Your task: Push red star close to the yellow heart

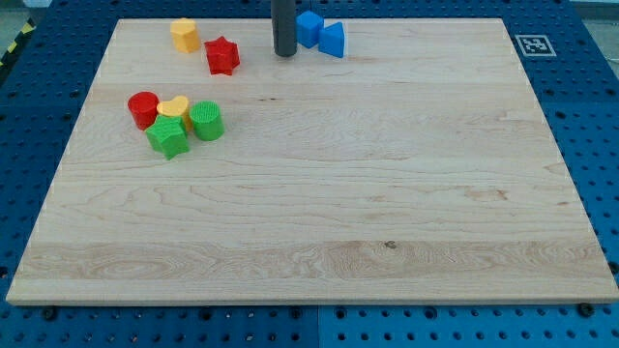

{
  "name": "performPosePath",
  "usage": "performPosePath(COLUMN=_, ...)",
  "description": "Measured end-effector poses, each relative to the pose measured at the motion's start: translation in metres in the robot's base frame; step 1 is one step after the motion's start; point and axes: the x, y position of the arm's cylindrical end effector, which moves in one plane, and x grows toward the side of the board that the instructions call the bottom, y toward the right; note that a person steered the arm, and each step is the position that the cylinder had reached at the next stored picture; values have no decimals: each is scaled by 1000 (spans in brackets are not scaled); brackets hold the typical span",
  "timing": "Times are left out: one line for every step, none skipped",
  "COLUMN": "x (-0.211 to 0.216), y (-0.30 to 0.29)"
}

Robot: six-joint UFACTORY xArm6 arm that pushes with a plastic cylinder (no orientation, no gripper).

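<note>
The red star sits near the desk's top edge, well apart from the yellow heart, so the push is undone. My tip rests to the star's right; no pincer shows. Bare wood lies between star and heart.

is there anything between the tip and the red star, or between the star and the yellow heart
Nothing visible. My tip sits to the view's right of the red star with bare board between them. From the star down to the yellow heart the board is also bare; the red cylinder and green blocks flank the heart's other sides.
</note>
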Motion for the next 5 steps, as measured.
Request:
performPosePath(x=-6, y=-22)
performPosePath(x=-7, y=-32)
performPosePath(x=-7, y=-38)
performPosePath(x=-7, y=-56)
performPosePath(x=-7, y=-63)
